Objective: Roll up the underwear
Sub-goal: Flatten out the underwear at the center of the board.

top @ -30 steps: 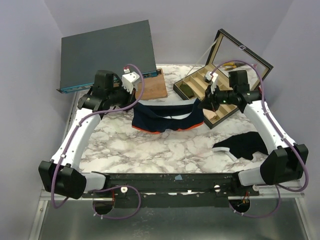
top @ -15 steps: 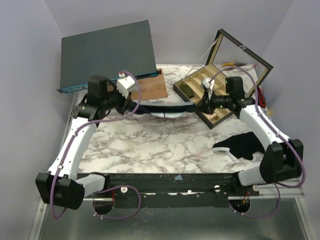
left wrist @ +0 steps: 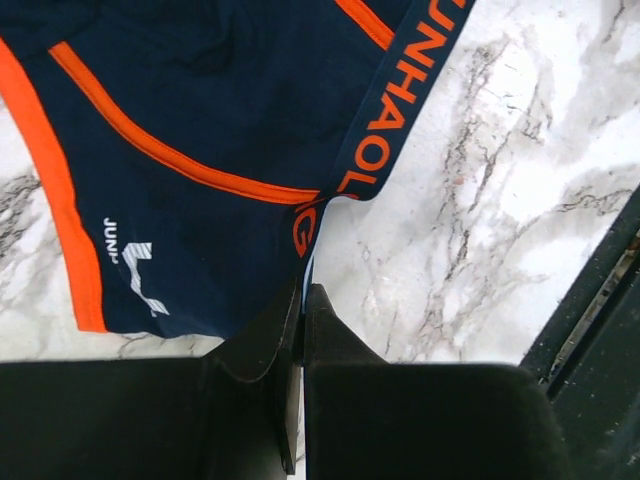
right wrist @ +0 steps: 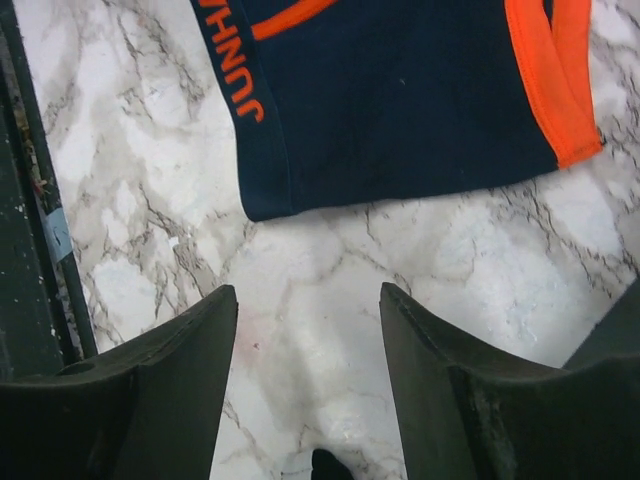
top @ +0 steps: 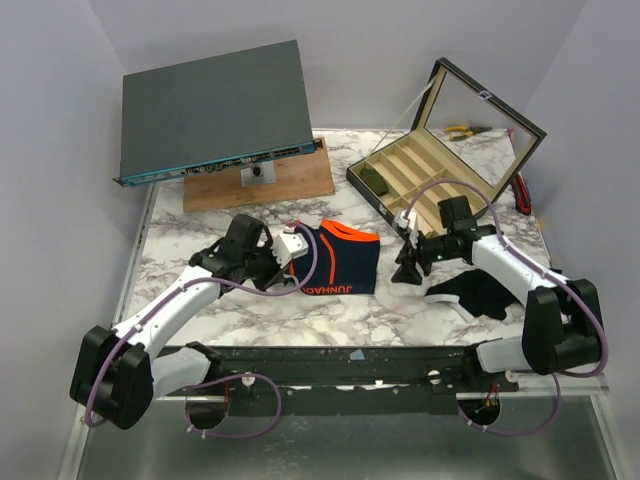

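Right claw (top: 408,274) now off the underwear (top: 340,262)

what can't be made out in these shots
Left wrist view: whether the left gripper pinches the underwear edge; its fingers hide it.
Both wrist views: waistband lettering, cut off by the top edge.
Top view: part of the black cloth, hidden by the right arm.

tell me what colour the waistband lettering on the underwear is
Orange letters on the navy waistband of the underwear; clearest in the left wrist view.
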